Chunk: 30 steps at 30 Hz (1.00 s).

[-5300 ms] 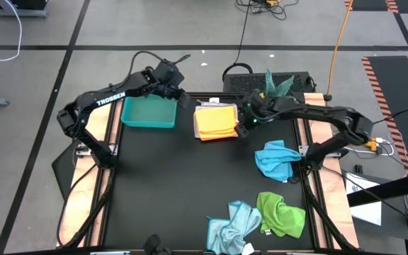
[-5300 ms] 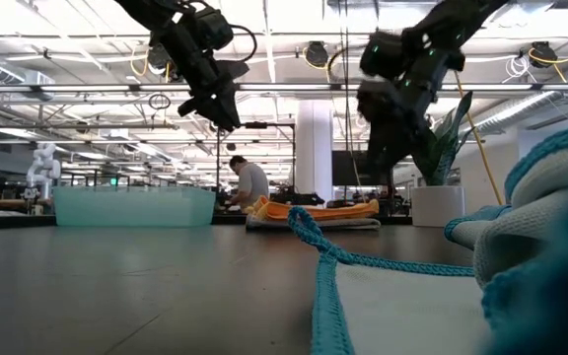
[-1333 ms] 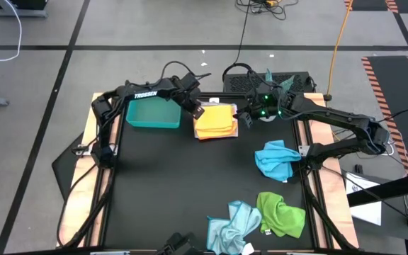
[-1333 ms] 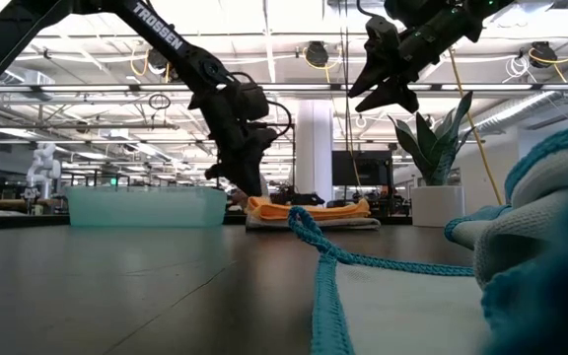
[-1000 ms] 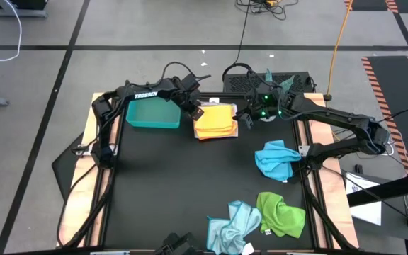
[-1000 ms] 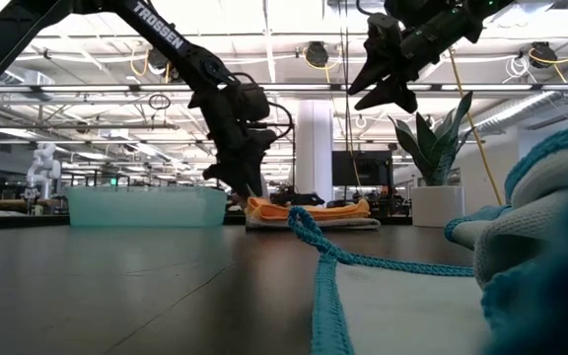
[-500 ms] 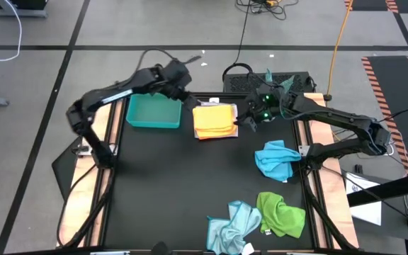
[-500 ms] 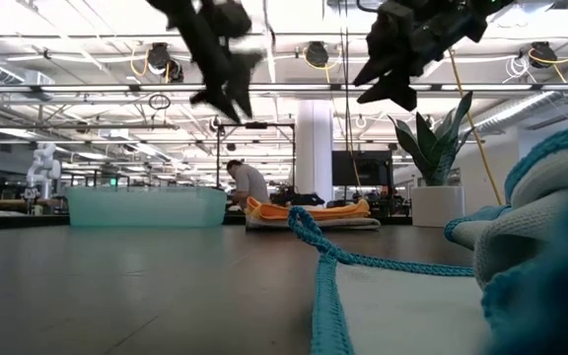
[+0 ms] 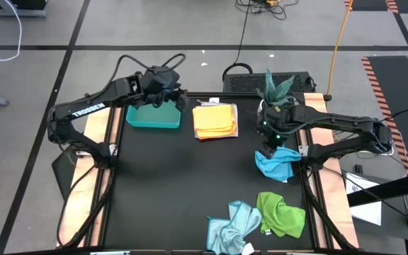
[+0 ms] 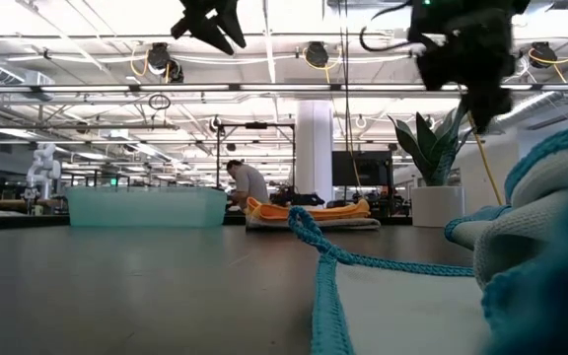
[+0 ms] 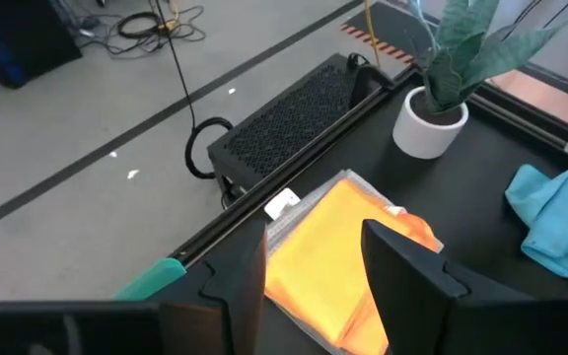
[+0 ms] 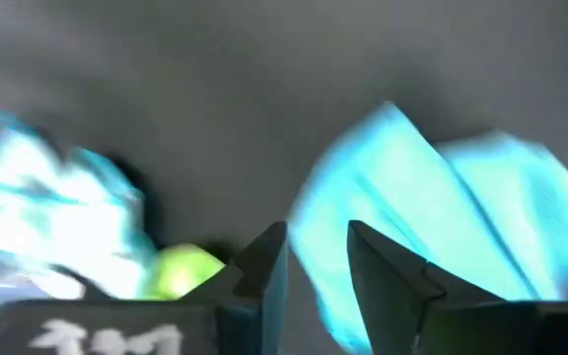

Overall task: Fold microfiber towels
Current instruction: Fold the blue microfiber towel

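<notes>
1. you're between cloths, i'd say: the yellow-orange microfiber towel (image 9: 214, 120) lies folded flat at the back of the black table (image 9: 161, 184), on top of a folded white-grey microfiber towel (image 9: 210, 137) that only shows as an edge under it. so two look done.

2. your right gripper (image 9: 268, 150) hangs just above the bright blue crumpled microfiber towel (image 9: 275, 161) at the right edge. its wrist view shows the fingers with a narrow gap between them and nothing in it, blue cloth right below.

3. your left gripper (image 9: 178, 98) is up in the air over the back edge beside the teal rectangular plastic tray (image 9: 152, 115), fingers apart and empty. it's just waiting.

4. next move, my guess: drop the right one onto a corner of the blue cloth, pinch it, drag it to open table and spread it flat before folding. it's bunched up, so finding a real corner is the tricky bit.

5. count: five towels. two stacked, one bright blue, plus a green crumpled microfiber towel (image 9: 282, 214) and a pale blue crumpled microfiber towel (image 9: 230, 225) touching each other at the front edge. one tray, one potted plant (image 9: 275, 86).
</notes>
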Available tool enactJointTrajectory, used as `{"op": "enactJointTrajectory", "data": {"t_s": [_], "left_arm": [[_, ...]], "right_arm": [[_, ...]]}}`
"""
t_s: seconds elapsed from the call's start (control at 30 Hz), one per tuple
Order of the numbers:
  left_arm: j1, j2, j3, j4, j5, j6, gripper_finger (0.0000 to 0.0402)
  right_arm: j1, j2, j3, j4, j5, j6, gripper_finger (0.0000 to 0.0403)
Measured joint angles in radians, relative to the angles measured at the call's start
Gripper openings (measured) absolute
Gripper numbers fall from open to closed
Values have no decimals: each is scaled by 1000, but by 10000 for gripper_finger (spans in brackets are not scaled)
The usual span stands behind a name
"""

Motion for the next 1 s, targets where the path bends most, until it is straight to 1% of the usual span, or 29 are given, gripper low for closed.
{"op": "enactJointTrajectory", "data": {"t_s": [0.07, 0.17, 0.3, 0.63, 0.77, 1.0], "left_arm": [[-6, 2, 0, -1, 0, -9, 170], [-20, 19, 0, 6, 0, -11, 170], [-30, 25, 0, 15, 7, -13, 170], [-32, 30, -1, 30, 22, -6, 170], [-33, 30, -1, 31, 22, 2, 170], [-33, 30, -1, 31, 21, 77, 170]], "right_arm": [[17, 0, 0, -57, 65, 19, 90], [26, 0, 0, -82, 128, 38, 85], [14, 0, 0, -81, 155, 34, 86], [-11, 0, 0, -64, 158, 23, 85], [-11, 0, 0, -48, 155, 42, 84], [-11, 0, 0, -44, 153, 115, 84]]}}
